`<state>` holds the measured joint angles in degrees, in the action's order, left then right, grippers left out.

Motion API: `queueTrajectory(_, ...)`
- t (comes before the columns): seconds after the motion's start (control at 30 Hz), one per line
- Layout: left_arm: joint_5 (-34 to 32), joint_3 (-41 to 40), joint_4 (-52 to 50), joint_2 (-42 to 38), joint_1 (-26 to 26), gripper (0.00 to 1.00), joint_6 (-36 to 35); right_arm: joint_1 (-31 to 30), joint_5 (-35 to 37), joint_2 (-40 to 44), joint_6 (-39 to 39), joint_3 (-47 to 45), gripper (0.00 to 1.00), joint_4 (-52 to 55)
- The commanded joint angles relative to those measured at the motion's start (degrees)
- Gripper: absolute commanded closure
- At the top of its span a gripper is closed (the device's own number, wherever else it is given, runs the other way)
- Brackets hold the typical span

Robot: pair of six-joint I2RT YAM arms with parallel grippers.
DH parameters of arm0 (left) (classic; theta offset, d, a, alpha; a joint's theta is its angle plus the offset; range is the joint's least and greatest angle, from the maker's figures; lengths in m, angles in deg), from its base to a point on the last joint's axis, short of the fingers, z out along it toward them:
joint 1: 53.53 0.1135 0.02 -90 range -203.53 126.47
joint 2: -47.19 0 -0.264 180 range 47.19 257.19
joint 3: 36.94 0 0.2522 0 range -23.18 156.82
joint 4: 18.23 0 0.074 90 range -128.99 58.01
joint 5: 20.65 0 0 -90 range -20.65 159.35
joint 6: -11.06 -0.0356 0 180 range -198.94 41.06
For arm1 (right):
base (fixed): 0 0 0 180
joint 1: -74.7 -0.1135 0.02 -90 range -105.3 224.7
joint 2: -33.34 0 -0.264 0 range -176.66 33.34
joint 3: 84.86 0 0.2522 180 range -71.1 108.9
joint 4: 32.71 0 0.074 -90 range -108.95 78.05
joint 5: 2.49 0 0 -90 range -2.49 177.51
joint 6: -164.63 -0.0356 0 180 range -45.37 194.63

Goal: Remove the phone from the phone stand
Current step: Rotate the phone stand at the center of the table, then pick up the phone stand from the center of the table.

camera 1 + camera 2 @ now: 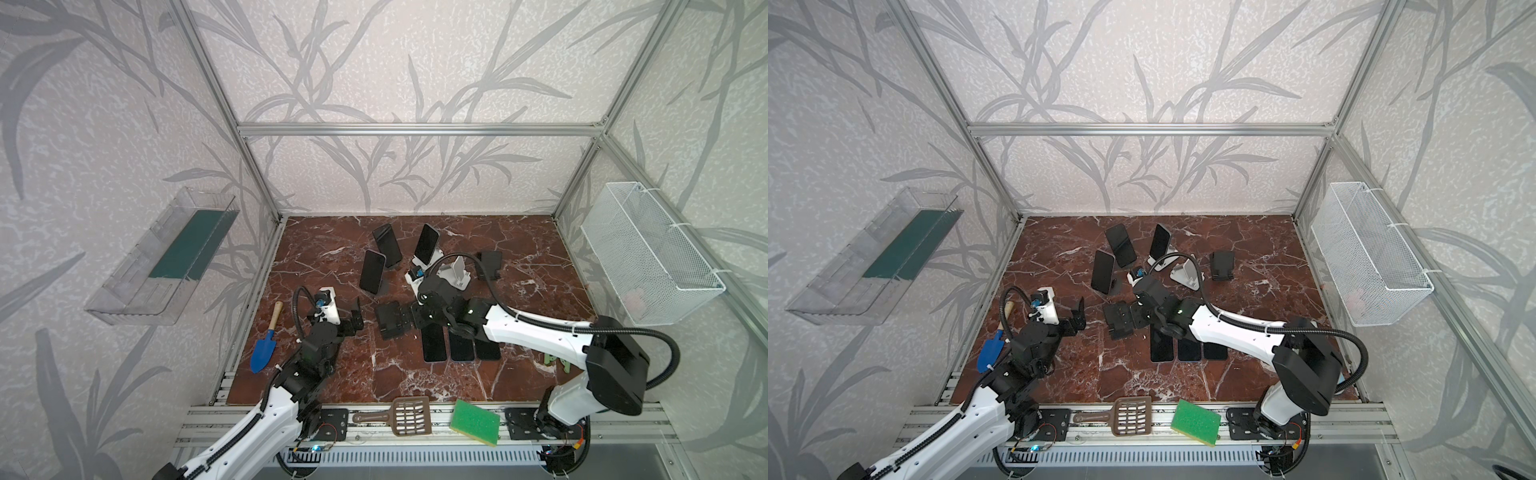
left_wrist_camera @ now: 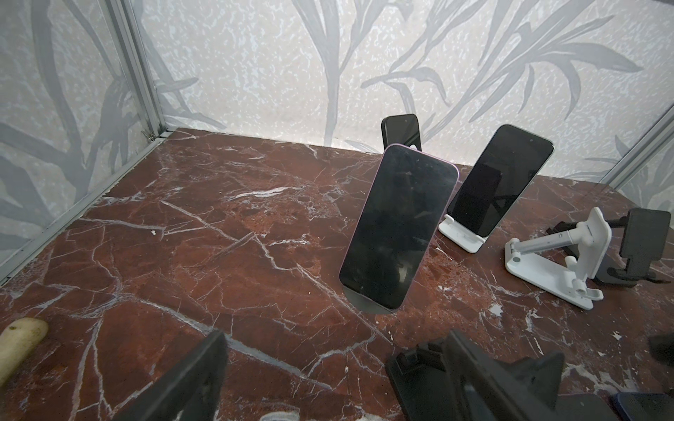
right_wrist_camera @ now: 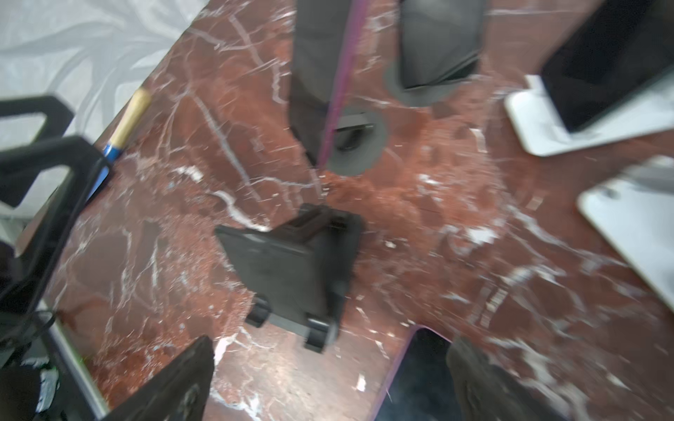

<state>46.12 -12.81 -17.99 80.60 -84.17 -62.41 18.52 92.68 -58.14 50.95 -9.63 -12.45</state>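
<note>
Standing beside the rig, I take the folded black stand [image 1: 390, 320] lying in the middle of the desk [image 1: 316, 249] as my marker. Just beyond it, toward the back wall, the purple-edged phone [image 2: 399, 226] leans on a dark, round-footed phone stand [image 3: 359, 145]. Farther beyond it, a dark phone [image 2: 401, 129] and a pale-edged phone [image 2: 499, 182] on a white stand [image 2: 461, 233] are propped up too. On the marker's near side, toward the right arm, three phones [image 1: 460, 347] lie flat in a row.

The left end effector [image 1: 353, 320] hangs just left of the marker, fingers spread and nothing between them. The right end effector [image 3: 330, 346] hovers at the marker's right near corner, over the end of the flat row, also spread wide and empty.

The purple-edged phone looks to me like the next one to come off. I'd expect it to be a stiff, thin slab of middling weight, with a slick glass face that would not take kindly to a drop on stone. The sensible hold is across its two long edges in the upper half, clear of the stand. From there it should be drawn up along its own lean. The stand seems light, so it may tip or ride up with the phone unless the other end effector steadies its foot
</note>
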Motion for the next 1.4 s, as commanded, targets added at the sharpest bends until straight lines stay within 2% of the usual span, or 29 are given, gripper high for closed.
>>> queueTrajectory(0.0, -1.84, 0.46, -0.4, -0.59, 0.19, 0.07, -0.25, -2.09, 4.33, -3.7, 0.23, 5.34, 0.01, -0.5)
queueTrajectory(0.07, -2.0, 0.31, -0.2, -0.29, 0.21, 0.07, -0.26, -4.0, 6.05, -5.97, -1.54, 8.15, 0.01, 1.19)
queueTrajectory(0.27, -1.98, 0.0, 0.15, -0.27, 0.21, 0.07, -0.66, -4.9, 6.72, -14.17, -4.86, 14.96, 0.01, 6.21)
queueTrajectory(0.43, -2.28, -0.24, 0.15, -0.4, 0.2, 0.07, -0.93, -5.34, 10.27, -18.38, -6.7, 19.5, 0.01, 11.74)
queueTrajectory(0.67, -2.33, -0.57, 0.06, -0.47, 0.22, 0.07, -0.71, -5.39, 9.57, -15.82, -6.63, 17.21, 0.01, 9.42)
queueTrajectory(0.8, -2.31, -0.75, 0.5, -0.41, 0.15, 0.07, -0.63, -5.34, 7.88, -10.98, -0.05, 11.75, 0.01, 3.78)
queueTrajectory(0.9, -2.33, -0.93, 0.68, -0.2, 0.14, 0.07, -0.5, -2.9, 0.51, -5.78, 6.96, 5.85, 0.01, -3.39)
queueTrajectory(1.03, -1.61, -1.05, 2.2, 0.29, 0.21, 0.07, -0.39, 6.59, -17.71, -1.95, 7.17, 0.7, 0.01, -10.7)
queueTrajectory(1.1, -0.59, -1.49, 4.9, 1.24, 0.14, 0.07, -1.25, 9.32, -22.18, -2.74, 7.6, 0.23, 0.01, -13.06)
queueTrajectory(1.2, 0.29, -1.62, 8.84, 3.94, 0.15, 0.06, -2.37, 9.56, -22.32, -4.35, 13.25, 1.47, 0.01, -12.59)
queueTrajectory(1.37, 1.13, -0.52, 9.44, 7.26, 0.15, 0.06, -2.57, 9.34, -21.49, -7.86, 17.38, 3.39, 0.01, -12.63)
